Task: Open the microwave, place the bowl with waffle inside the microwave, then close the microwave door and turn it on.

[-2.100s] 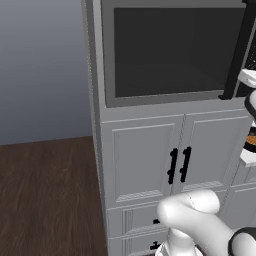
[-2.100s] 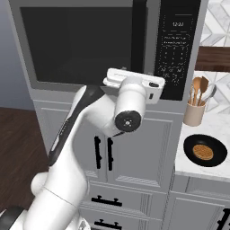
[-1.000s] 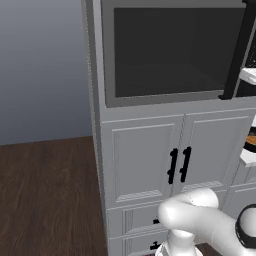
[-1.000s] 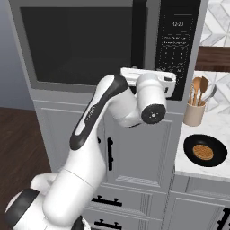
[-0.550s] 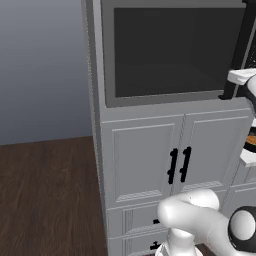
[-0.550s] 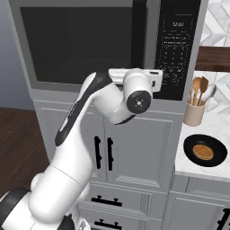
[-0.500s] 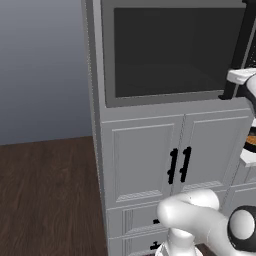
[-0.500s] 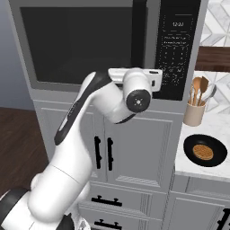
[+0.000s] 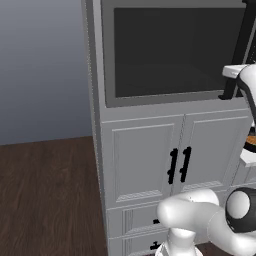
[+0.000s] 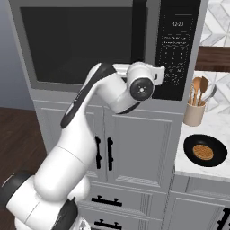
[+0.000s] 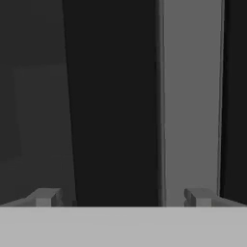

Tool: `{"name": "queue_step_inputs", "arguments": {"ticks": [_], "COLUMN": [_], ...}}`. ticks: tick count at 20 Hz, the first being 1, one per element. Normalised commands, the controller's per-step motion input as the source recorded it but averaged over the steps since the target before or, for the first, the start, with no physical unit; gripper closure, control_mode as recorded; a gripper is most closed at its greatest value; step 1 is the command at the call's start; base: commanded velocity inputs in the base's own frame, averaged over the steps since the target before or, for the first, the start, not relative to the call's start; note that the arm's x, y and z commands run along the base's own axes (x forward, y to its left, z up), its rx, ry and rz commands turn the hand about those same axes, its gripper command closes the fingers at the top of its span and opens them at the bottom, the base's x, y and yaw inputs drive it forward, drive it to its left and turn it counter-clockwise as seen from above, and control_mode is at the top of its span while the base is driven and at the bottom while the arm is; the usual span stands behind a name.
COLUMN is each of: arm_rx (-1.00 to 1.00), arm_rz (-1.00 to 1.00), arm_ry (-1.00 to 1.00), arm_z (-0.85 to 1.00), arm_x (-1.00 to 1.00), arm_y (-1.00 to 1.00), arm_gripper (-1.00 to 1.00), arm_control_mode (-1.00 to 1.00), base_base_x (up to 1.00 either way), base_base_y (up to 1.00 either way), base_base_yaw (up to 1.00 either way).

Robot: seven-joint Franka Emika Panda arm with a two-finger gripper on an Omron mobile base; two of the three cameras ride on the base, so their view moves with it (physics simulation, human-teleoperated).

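Observation:
The microwave (image 10: 112,45) sits above the white cabinets, and the microwave door (image 9: 170,50) is shut. Its long black bar handle (image 10: 138,31) runs down beside the control strip (image 10: 179,45). My hand (image 10: 143,85) hovers at the handle's lower end. In the hand view my gripper (image 11: 121,198) is open wide, with the black handle (image 11: 113,96) between the fingertips (image 11: 46,197) and a little ahead of them. The black bowl (image 10: 216,150) holds the waffle (image 10: 203,152) on the counter at the right.
A beige utensil holder (image 10: 194,112) with spoons stands on the white counter (image 10: 197,173) behind the bowl. White cabinet doors with black handles (image 10: 103,152) are below the microwave. Dark wood floor (image 9: 45,195) lies to the left.
My hand has shifted a little up, toward the door handle. The gripper stays open and the door stays shut.

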Motion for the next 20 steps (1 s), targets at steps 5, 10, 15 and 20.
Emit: {"name": "queue_step_inputs", "arguments": {"ticks": [5,10,15,20], "arm_rx": [0.0,0.0,0.0,0.0], "arm_rz": [0.0,0.0,0.0,0.0], "arm_ry": [0.01,0.0,0.0,0.0], "arm_z": [0.0,0.0,0.0,0.0], "arm_x": [0.31,0.02,0.0,0.0], "arm_y": [0.0,0.0,0.0,0.0], "arm_gripper": [-1.0,-1.0,1.0,1.0], "arm_control_mode": [-1.0,-1.0,-1.0,-1.0], "base_base_x": [0.0,0.0,0.0,0.0], "base_base_y": [0.0,0.0,0.0,0.0], "base_base_yaw": [0.0,0.0,0.0,0.0]}}
